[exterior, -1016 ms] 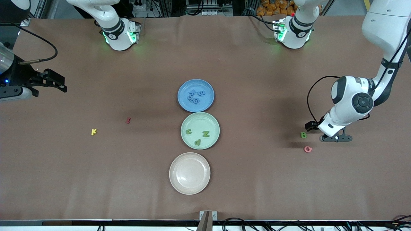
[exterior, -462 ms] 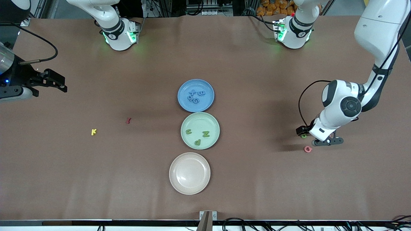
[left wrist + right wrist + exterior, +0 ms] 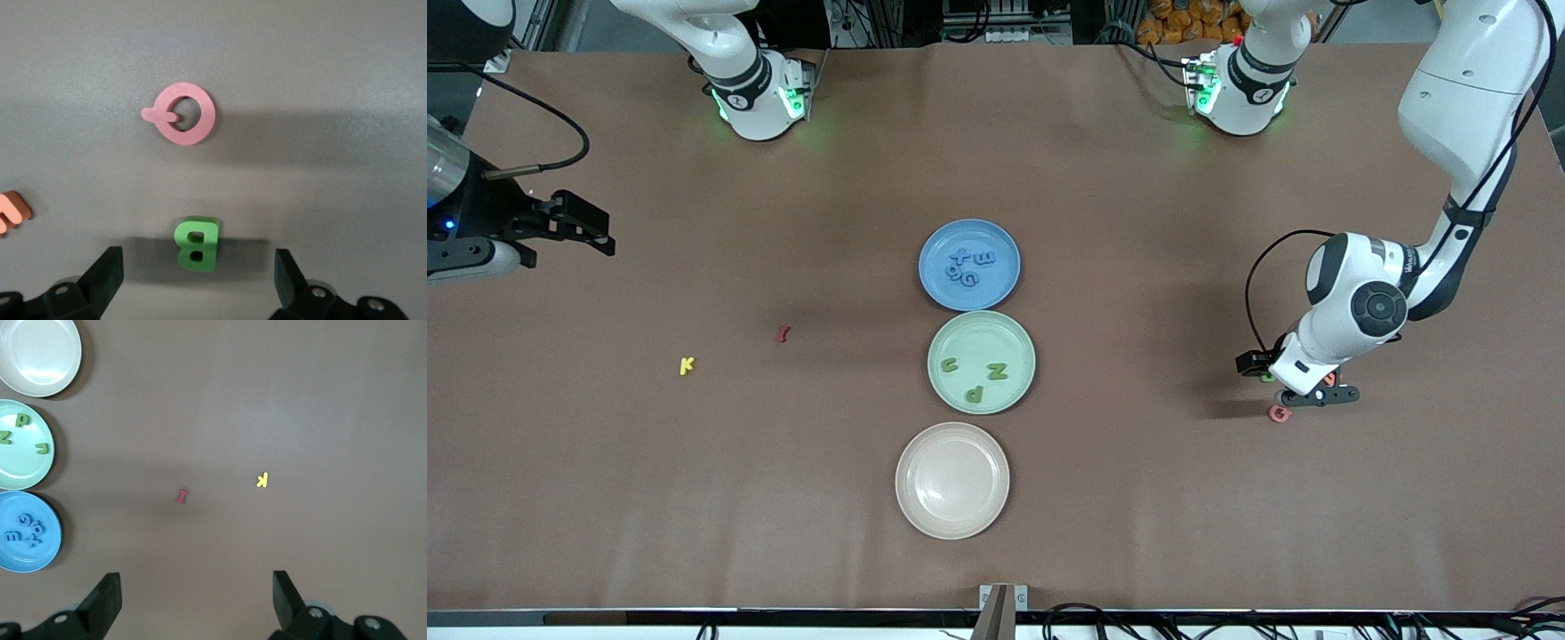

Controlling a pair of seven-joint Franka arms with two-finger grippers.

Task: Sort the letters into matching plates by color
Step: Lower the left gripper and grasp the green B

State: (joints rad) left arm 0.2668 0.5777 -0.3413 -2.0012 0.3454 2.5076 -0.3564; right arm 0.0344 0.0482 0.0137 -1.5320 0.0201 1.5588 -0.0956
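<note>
Lowered since before, my left gripper straddles the green "B" wide open; right gripper waits, spread.

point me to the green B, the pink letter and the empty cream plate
small chunky green letter B (image 3: 196, 243), left wrist view, middle of its face.
small chunky pink letter (image 3: 187, 114), left wrist view, on its ring.
round cream-beige matte plate (image 3: 911, 449), front view, raised rim.

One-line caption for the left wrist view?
Open left gripper poised over green B, with pink letter and orange letter nearby.
</note>
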